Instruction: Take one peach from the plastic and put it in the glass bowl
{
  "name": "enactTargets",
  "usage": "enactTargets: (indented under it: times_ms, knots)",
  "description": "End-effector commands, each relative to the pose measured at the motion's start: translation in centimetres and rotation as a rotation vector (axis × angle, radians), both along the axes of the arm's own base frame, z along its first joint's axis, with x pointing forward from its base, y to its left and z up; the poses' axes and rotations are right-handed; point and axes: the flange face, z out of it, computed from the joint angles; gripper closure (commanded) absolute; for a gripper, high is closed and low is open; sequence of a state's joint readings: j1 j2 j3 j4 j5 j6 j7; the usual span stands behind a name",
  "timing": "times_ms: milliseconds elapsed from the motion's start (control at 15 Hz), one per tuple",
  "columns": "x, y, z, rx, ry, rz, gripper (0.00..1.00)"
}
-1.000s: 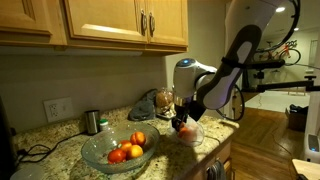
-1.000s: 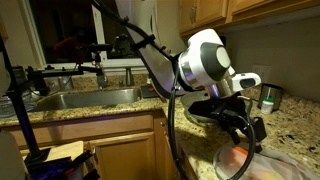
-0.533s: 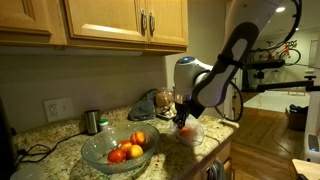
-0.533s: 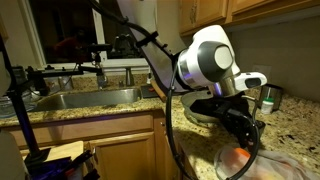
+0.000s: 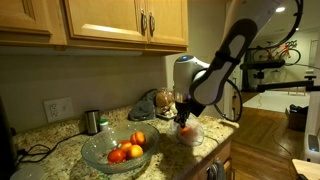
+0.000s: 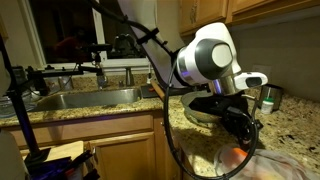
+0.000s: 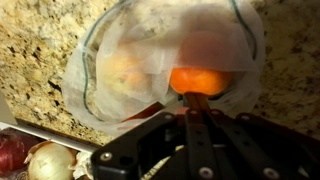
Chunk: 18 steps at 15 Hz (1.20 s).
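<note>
Fingers closed tight at the peach inside the plastic

The fingers (image 7: 196,112) are pressed together, their tips at the lower edge of the peach (image 7: 200,78). They pinch film at most, not fruit. The peach lies inside the plastic (image 7: 105,55), whose open mouth faces the wrist, probably why the arm reaches in from there. The plastic rests on the table (image 7: 40,50), and the glass bowl (image 5: 88,148) waits nearby, already holding fruit.
</note>
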<state>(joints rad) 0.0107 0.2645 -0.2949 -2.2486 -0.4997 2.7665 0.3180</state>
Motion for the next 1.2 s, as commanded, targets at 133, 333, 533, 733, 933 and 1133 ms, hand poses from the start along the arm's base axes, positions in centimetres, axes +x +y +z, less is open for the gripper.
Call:
enactTargets:
  times_ms: [133,333,533,733,933,1133]
  knots:
    - [-0.9,0.0,1.7,0.005,0.033,-0.011,0.94]
    - [-1.2,0.1,2.6,-0.002,0.034,-0.018,0.94]
    - [-1.4,0.4,3.8,-0.006,0.025,-0.02,0.94]
    - [-1.3,0.8,3.9,0.007,0.037,-0.013,0.94]
    - [-1.1,1.2,3.6,0.019,0.052,-0.01,0.94]
    - [-1.1,1.3,3.4,0.029,0.064,-0.016,0.94]
